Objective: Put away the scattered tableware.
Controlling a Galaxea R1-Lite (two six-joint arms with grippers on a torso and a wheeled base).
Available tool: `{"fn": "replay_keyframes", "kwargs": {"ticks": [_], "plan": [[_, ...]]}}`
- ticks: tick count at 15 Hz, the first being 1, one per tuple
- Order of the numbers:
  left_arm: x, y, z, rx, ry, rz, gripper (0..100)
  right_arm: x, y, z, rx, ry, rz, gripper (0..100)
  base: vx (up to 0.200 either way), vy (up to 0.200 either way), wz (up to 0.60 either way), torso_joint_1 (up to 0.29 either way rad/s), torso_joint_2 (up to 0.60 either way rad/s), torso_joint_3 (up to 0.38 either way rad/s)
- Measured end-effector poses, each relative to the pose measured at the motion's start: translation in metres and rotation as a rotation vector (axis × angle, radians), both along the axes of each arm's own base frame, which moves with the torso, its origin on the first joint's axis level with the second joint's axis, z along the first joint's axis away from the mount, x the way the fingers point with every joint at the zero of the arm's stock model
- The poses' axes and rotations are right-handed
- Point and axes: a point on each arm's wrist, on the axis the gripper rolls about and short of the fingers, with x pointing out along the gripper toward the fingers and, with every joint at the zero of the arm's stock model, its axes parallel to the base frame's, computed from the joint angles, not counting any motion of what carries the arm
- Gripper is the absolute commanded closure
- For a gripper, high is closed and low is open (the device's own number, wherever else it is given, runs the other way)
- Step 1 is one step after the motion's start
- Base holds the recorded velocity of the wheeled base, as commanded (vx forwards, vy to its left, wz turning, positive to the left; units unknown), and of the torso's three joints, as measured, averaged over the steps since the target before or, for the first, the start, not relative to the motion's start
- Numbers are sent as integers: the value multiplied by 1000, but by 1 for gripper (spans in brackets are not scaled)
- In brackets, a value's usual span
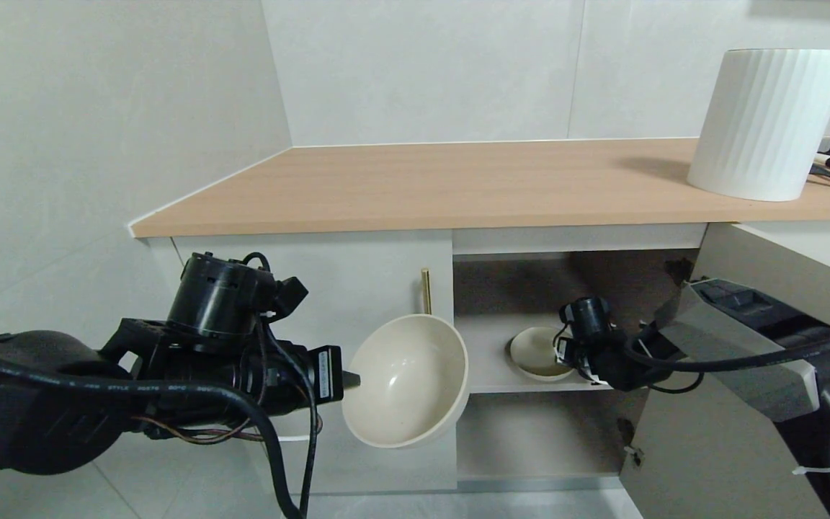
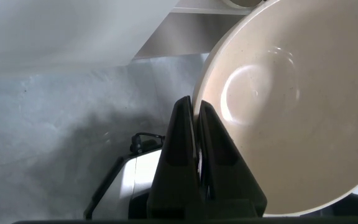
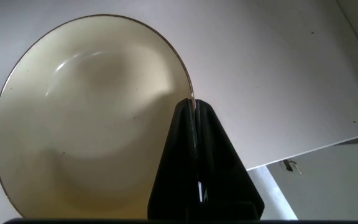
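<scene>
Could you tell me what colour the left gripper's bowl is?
The bowl is cream, clearest in the head view.

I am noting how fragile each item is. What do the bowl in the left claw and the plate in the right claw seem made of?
The bowl: cream, glossy, with soft light reflections inside; probably glazed ceramic or melamine, the look leaves it open. The plate: pale cream, smooth satin sheen, thin darker line along its edge; likely similar ware.
</scene>
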Motion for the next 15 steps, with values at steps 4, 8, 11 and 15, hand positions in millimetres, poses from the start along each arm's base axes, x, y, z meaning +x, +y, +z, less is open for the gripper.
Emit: {"fn": "replay_keyframes", "kwargs": {"ticks": [4, 8, 11, 15], "plan": [[0, 0, 0, 0, 0, 0, 100, 0, 0, 0, -6, -2, -8, 100, 0, 0, 0, 0, 0, 0], [0, 0, 0, 0, 1, 0, 100, 0, 0, 0, -8, -4, -11, 0, 0, 0, 0, 0, 0, 0], [0, 0, 0, 1, 1, 0, 100, 1, 0, 1, -10, -10, -16, 0, 0, 0, 0, 0, 0, 0], [0, 0, 0, 0, 1, 0, 100, 0, 0, 2, -11, -7, -16, 0, 0, 0, 0, 0, 0, 0]]}}
